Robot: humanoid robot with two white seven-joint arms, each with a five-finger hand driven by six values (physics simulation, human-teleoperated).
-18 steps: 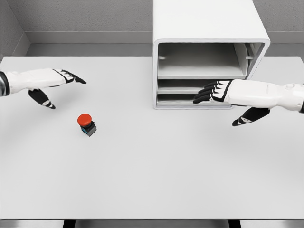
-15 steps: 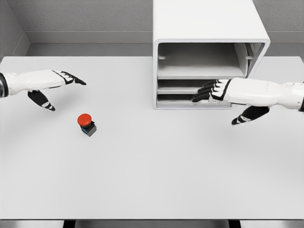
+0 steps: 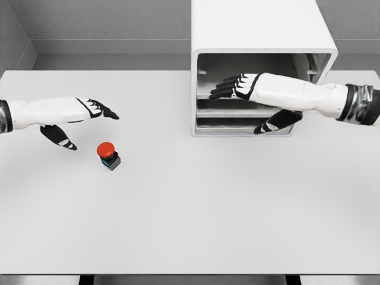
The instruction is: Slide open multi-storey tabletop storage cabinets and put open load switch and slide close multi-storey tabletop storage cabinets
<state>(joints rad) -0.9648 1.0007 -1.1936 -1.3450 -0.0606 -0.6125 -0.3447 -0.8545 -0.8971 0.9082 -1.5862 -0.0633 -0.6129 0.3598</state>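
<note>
A white cabinet (image 3: pixel 261 35) is seen at the back of the table (image 3: pixel 190 214), right of centre, w/ its front open and shelves visible inside. The right hand (image 3: pixel 237 86) is held at the top opening, fingers stretched out flat toward the left, nothing grasped; the thumb (image 3: pixel 270 125) hangs lower, in front of the bottom shelves. The switch (image 3: pixel 107 154), red cap on a dark base, is set upright on the table, well left of the cabinet. The left hand (image 3: pixel 83 113) is held just above-left of it, fingers extended and loose, not touching it.
</note>
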